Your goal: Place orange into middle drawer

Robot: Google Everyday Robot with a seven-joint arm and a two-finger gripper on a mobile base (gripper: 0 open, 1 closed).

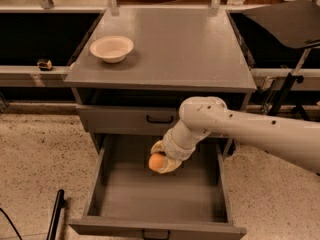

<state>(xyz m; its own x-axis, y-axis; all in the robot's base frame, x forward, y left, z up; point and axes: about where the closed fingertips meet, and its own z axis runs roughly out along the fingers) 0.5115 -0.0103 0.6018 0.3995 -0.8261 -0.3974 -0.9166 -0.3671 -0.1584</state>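
Observation:
The orange (155, 161) is a small round orange fruit held between the pale fingers of my gripper (161, 161). The gripper hangs over the back half of the open middle drawer (155, 194), a wide grey drawer pulled out from the cabinet, with a black handle (155, 235) on its front panel. The orange sits above the drawer floor, apart from it. My white arm (240, 129) reaches in from the right and covers part of the drawer's back right corner.
A shallow beige bowl (111, 48) stands on the grey cabinet top (190, 49) at the left. The closed upper drawer front (125, 119) has a black handle (159, 119). A black pole (55, 216) lies on the speckled floor at lower left. A dark panel (285, 21) stands at the right.

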